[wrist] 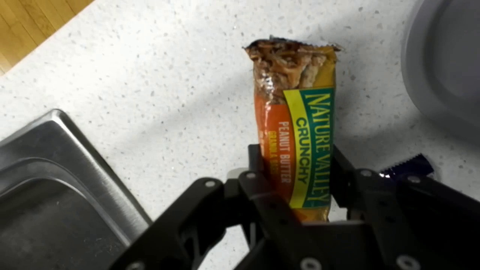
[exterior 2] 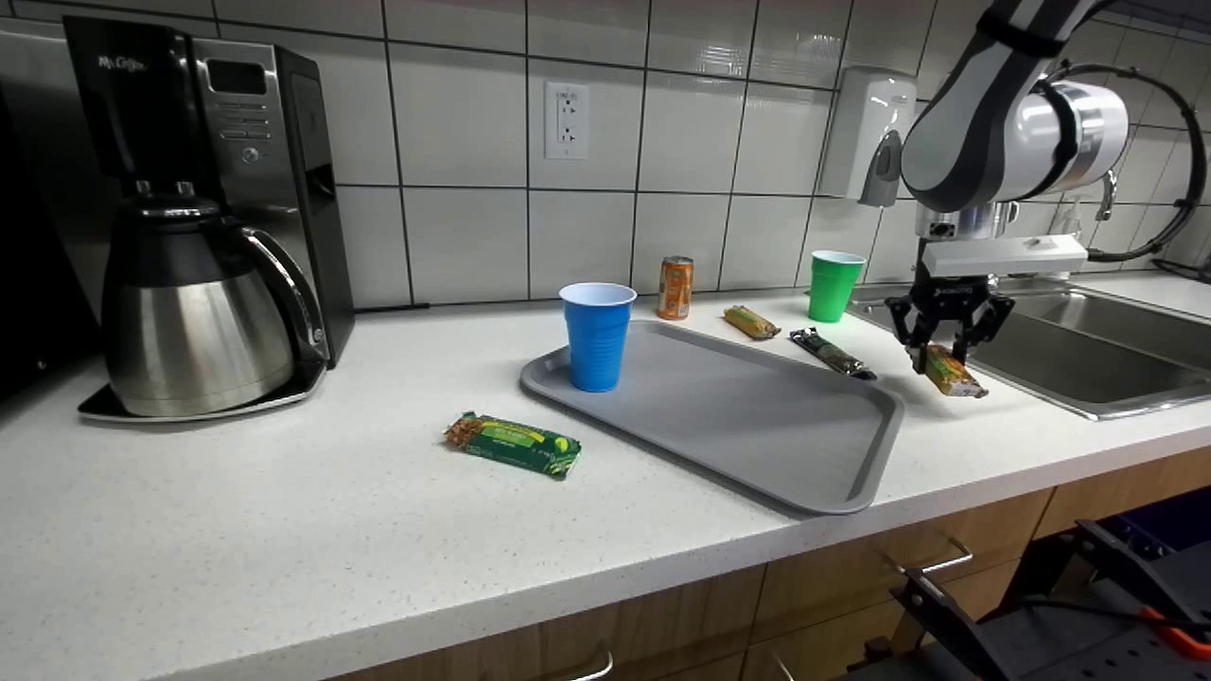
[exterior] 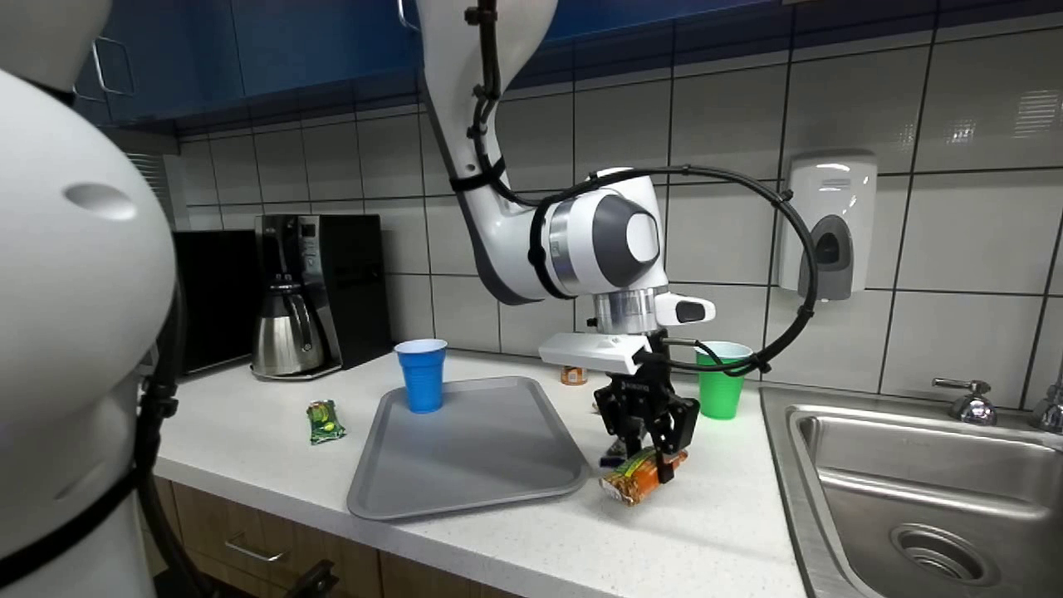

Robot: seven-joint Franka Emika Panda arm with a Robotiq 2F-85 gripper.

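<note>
My gripper [wrist: 296,161] is shut on an orange, yellow and green peanut butter granola bar [wrist: 294,123]. Its fingers press the bar's two long sides, and the bar's lower end is partly hidden by the gripper. The gripper shows in both exterior views [exterior: 649,462] [exterior 2: 938,359], low over the counter between the tray and the sink. The held bar [exterior: 629,479] is tilted there; whether it touches the counter is hard to tell. A dark-wrapped bar [exterior 2: 833,354] lies beside the gripper; its dark blue end shows in the wrist view [wrist: 408,167].
A grey tray [exterior 2: 738,407] bears a blue cup [exterior 2: 597,340]. A green bar [exterior 2: 516,445] lies near the coffee maker [exterior 2: 208,303]. An orange can [exterior 2: 675,288], a yellow bar [exterior 2: 751,323] and a green cup [exterior 2: 834,287] stand or lie towards the wall. The sink [exterior: 785,465] adjoins.
</note>
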